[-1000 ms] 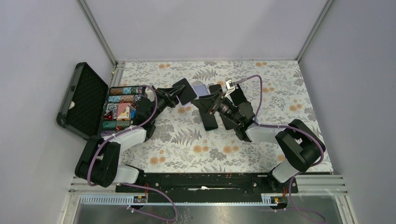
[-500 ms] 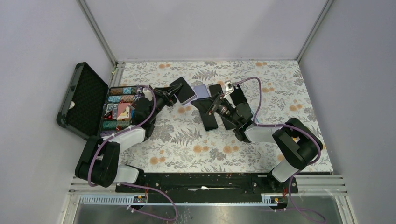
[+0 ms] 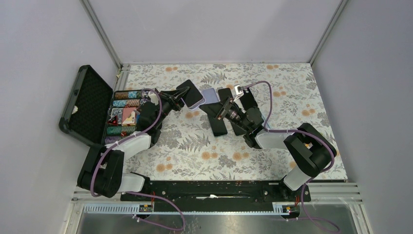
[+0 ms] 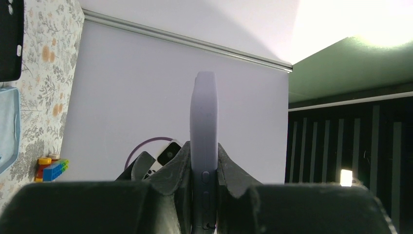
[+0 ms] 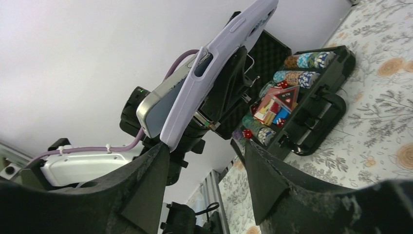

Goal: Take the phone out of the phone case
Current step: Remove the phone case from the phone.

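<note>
My left gripper [image 4: 203,161] is shut on the long edge of the lavender phone case [image 4: 203,112], which stands edge-on with its side buttons between the fingers. In the top view the phone [image 3: 189,92] shows its dark screen, tilted up off the table, with the case [image 3: 208,95] showing beside it. In the right wrist view the phone's silver corner [image 5: 155,109] has lifted out of the case [image 5: 214,63]. My right gripper [image 5: 207,156] is open. Its left finger [image 5: 156,170] touches the case's lower corner, and nothing sits between the fingers.
An open black box [image 3: 85,105] of poker chips [image 3: 124,114] stands at the left. Dark phones or cases [image 3: 219,126] [image 3: 248,100] lie on the floral table under my right arm. A black case [image 4: 9,39], a light blue one [image 4: 7,126] and toy bricks [image 4: 48,165] lie further off.
My left gripper has carried the cased phone slightly left and toward the back. The right gripper stays beside it, its jaws much the same.
</note>
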{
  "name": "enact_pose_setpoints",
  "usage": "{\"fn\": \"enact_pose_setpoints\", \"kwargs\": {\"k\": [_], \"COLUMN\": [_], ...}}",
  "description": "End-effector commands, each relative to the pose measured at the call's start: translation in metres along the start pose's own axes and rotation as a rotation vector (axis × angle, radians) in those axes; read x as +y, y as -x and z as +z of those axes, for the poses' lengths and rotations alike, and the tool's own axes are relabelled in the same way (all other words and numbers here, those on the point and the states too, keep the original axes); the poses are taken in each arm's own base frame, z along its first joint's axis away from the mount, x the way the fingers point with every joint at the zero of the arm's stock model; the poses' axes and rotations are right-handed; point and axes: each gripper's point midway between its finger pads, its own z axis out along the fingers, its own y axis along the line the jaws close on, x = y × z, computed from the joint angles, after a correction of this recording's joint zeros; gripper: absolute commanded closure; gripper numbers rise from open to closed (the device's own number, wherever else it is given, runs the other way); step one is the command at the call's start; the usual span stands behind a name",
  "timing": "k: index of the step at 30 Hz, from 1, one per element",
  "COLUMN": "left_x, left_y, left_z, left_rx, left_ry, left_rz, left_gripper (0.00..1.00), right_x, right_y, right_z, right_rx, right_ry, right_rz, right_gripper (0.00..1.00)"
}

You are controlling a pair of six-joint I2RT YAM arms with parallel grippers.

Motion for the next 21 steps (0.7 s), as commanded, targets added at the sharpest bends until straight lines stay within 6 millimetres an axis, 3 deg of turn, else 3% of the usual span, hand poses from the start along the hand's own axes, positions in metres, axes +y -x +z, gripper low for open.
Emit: {"fn": "enact_pose_setpoints", "kwargs": {"k": [1,7,13,21], "left_x": [-0.094,-0.087,-0.081,-0.088], "left_y": [-0.067,-0.072,-0.098,-0.118], "left_z": [-0.033,-0.032,-0.024,-0.019], "left_rx": [0.222,0.187,0.23,0.322], "left_ry": [-0.319,-0.289,-0.259,-0.317], "left_rz": [0.091,0.191,0.276,0.252], "left_gripper": [1.0,1.0,1.0,1.0], "right_x": [-0.016,0.009,0.027,0.027], "right_y": [-0.001,0.015,0.034,0.035], "right_z": [-0.003,-0.001,-0.007,-0.009], "right_rx": [-0.005,-0.047,-0.137,-0.148], "right_ry": [-0.045,0.006,0.05,0.05], "right_rz": [0.058,0.111,0.144,0.154], "right_gripper": [0.36,0.37,0.38,0.5]}}
